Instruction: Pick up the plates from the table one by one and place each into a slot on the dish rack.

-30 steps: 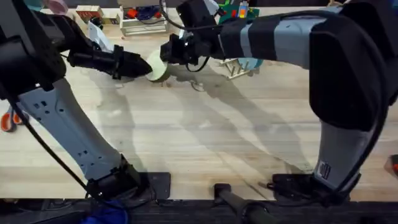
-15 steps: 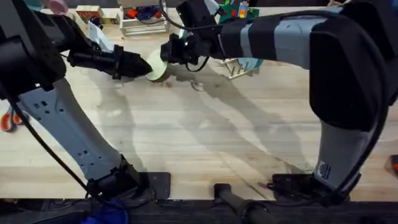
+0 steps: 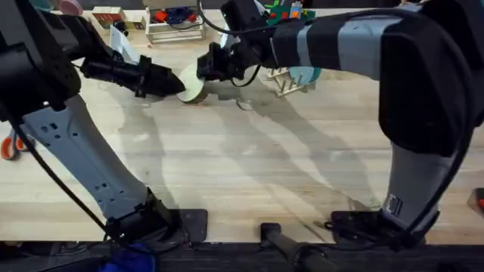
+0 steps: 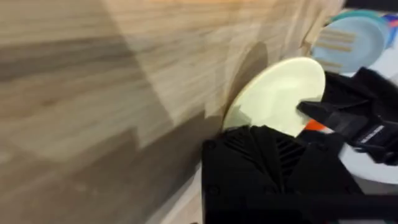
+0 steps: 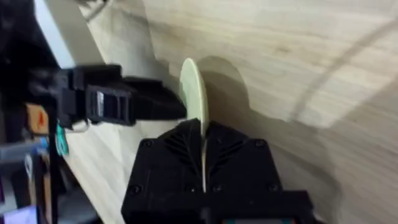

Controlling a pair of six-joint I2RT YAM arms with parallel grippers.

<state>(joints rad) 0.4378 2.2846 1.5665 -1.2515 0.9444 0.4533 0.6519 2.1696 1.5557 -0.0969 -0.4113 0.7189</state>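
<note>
Two pincers, left pincer point(image 3: 178, 85) and right pincer point(image 3: 203, 69), clamp the cream plate point(image 3: 192, 84) between them.

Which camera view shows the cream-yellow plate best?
The left wrist view: the cream-yellow plate shows its broad round face. The right wrist view shows it edge-on, pinched in the right end effector. Overhead it is small, partly hidden between both end effectors.

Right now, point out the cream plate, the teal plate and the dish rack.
cream plate point(image 4: 280, 93), left wrist view, middle of its face.
teal plate point(image 4: 351, 43), left wrist view, its face behind the pegs.
dish rack point(image 3: 286, 81), overhead view, its pegs.
</note>
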